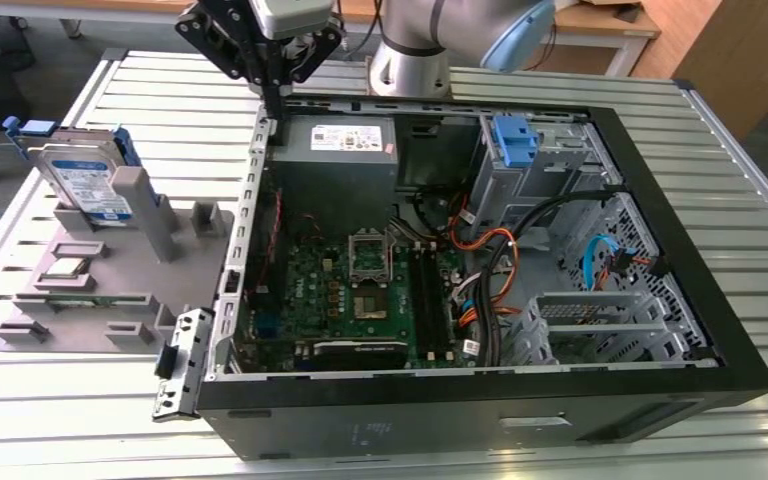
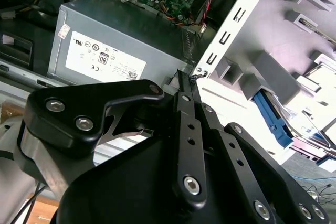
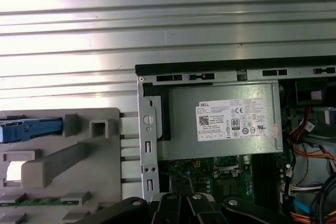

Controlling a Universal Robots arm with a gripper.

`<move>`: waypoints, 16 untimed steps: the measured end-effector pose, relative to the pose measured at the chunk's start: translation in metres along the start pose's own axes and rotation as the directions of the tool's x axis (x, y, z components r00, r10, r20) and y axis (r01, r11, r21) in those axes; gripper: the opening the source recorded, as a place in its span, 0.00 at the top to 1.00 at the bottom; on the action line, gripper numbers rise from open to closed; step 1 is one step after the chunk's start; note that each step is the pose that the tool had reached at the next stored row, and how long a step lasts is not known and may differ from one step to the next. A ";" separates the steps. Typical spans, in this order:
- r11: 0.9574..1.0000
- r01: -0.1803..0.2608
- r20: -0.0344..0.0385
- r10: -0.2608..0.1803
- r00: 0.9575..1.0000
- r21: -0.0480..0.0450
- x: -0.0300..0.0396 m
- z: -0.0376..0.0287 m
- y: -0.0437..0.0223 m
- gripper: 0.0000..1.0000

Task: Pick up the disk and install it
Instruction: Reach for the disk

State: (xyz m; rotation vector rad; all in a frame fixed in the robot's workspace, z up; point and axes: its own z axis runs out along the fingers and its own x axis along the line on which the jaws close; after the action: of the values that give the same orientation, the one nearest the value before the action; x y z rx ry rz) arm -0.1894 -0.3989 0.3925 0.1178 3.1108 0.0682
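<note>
Standing disk (image 1: 84, 180) (blue-and-white label (image 1: 96, 196)), untouched

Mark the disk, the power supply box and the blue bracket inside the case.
disk (image 1: 88, 190), exterior view, on its printed label.
power supply box (image 1: 344, 138), exterior view, on its white label.
blue bracket (image 1: 511, 138), exterior view, on its middle.

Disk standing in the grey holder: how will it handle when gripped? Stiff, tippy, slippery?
Probably rigid: the disk looks like a metal slab, so it should not flex, and it is likely dense for its size. It stands on edge in the grey holder beside a post, so a sideways nudge may tip it. Its blue bracket looks plastic and may give when pinched.
</note>
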 end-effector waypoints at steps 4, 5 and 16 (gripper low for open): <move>1.000 0.000 0.000 0.000 1.000 0.000 0.0014 0.0000 -0.0001 0.90; 1.000 0.000 0.000 0.000 1.000 0.000 0.0017 -0.0001 -0.0001 0.90; 1.000 0.000 0.000 0.000 1.000 0.000 0.0048 -0.0001 -0.0004 0.90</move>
State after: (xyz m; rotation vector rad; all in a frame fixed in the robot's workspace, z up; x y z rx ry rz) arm -0.1942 -0.3989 0.3925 0.1178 3.1107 0.0682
